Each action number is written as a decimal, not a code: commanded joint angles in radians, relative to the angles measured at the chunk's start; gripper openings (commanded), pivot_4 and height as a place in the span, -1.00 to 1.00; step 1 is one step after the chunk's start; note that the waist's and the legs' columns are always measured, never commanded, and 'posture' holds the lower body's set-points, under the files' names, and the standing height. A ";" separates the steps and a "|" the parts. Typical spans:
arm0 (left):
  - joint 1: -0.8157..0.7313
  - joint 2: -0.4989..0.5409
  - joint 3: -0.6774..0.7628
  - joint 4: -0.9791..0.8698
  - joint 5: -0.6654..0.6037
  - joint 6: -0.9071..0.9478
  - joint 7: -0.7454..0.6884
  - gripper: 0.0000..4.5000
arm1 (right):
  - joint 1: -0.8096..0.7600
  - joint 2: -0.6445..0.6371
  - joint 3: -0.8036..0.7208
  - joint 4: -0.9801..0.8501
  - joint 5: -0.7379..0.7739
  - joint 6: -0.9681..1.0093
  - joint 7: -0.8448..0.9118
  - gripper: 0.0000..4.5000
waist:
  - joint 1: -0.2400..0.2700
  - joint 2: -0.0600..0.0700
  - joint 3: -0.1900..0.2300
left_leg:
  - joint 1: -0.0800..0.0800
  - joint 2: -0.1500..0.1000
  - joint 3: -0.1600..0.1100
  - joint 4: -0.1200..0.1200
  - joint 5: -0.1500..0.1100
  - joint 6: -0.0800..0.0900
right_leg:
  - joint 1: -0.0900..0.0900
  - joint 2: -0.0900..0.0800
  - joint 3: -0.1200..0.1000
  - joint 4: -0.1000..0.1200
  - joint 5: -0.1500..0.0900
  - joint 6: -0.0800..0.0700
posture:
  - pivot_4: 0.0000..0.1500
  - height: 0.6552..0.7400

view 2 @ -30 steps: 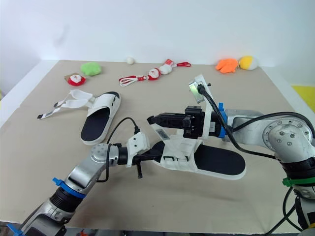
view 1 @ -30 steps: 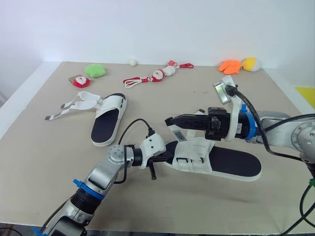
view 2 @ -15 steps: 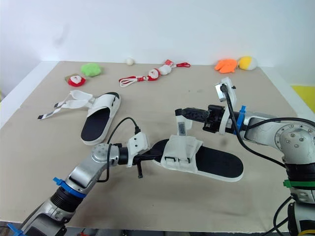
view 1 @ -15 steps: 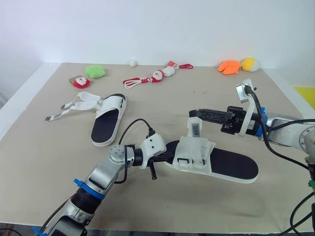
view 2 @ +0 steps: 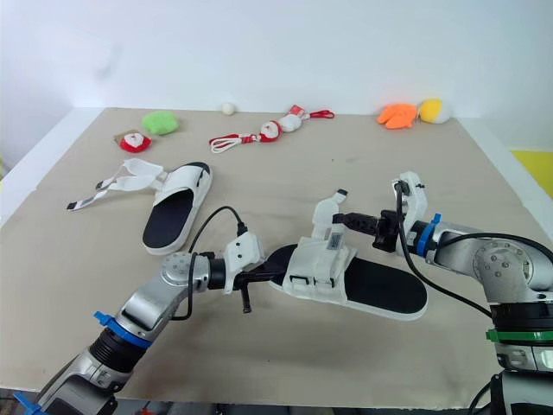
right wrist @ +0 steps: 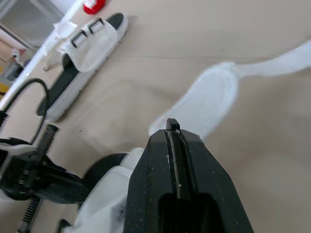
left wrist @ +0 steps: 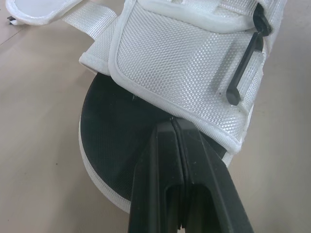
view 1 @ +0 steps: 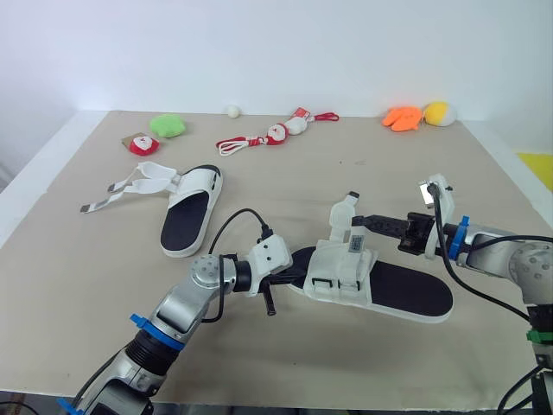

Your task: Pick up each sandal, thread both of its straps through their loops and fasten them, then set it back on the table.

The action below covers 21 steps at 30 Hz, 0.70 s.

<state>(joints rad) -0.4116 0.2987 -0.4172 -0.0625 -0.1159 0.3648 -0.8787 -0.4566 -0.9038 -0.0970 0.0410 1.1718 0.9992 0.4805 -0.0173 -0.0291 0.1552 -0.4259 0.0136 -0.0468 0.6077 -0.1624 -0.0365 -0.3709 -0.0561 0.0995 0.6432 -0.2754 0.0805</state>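
The sandal [view 1: 406,292] nearest the robot lies flat on the worktop [view 1: 285,177]. Its white upper [view 1: 341,275] sits over the black footbed at the end towards the left arm.

In the eye views we see an upright strap [view 1: 341,213] rising from the upper, and a labelled strap [view 1: 355,245] beside it. The left pincer [view 1: 301,277] lies low at that end of the sandal, with its tip at the rim of the upper. The right pincer [view 1: 357,221] hangs above the worktop with its tip just beside the upright strap. We cannot tell whether the two touch. The other sandal [view 1: 192,206] rests well apart towards the far left, its open straps [view 1: 130,183] splayed on the worktop. Soft toys [view 1: 167,124] line the far edge.

In the left wrist view we find that pincer's fingers [left wrist: 160,170] pressed together with no gap. Their tip meets the edge of the woven upper, just above the footbed.

In the right wrist view we see the right pincer drawn together as well, with only a thin seam between its two halves. The upright strap lies blurred just beyond the tip, and the other sandal sits farther off.
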 commanded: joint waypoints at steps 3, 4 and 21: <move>0.037 0.017 -0.064 0.059 0.042 0.035 -0.010 -1.00 | 0.008 0.020 -0.066 0.016 -0.101 -0.021 0.045 -1.00 | 0.000 0.000 0.000 | 0.000 0.000 0.000 0.000 0.000 0.000 | 0.000 0.000 0.000 0.000 0.000 0.000 | 1.00 1.00; 0.036 0.018 -0.063 0.059 0.042 0.035 -0.010 -1.00 | 0.014 0.021 -0.066 0.015 -0.121 -0.033 0.054 -1.00 | 0.000 0.000 0.000 | 0.000 0.000 0.000 0.000 0.000 0.000 | 0.000 0.000 0.000 0.000 0.000 0.000 | 1.00 1.00; 0.025 0.014 -0.063 0.073 0.041 0.030 -0.008 -1.00 | 0.100 0.024 -0.014 -0.010 -0.424 -0.127 0.178 -1.00 | 0.000 0.000 0.000 | 0.000 -0.001 -0.001 0.001 0.000 0.000 | 0.001 0.000 0.000 0.000 0.000 0.002 | 1.00 1.00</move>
<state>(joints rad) -0.4221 0.2975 -0.4243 -0.0553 -0.1159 0.3648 -0.8785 -0.3603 -0.8722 -0.1106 0.0137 0.8130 0.8795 0.6779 -0.0171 -0.0291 0.1550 -0.4259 0.0129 -0.0477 0.6087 -0.1624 -0.0366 -0.3699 -0.0565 0.0989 0.6431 -0.2754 0.0822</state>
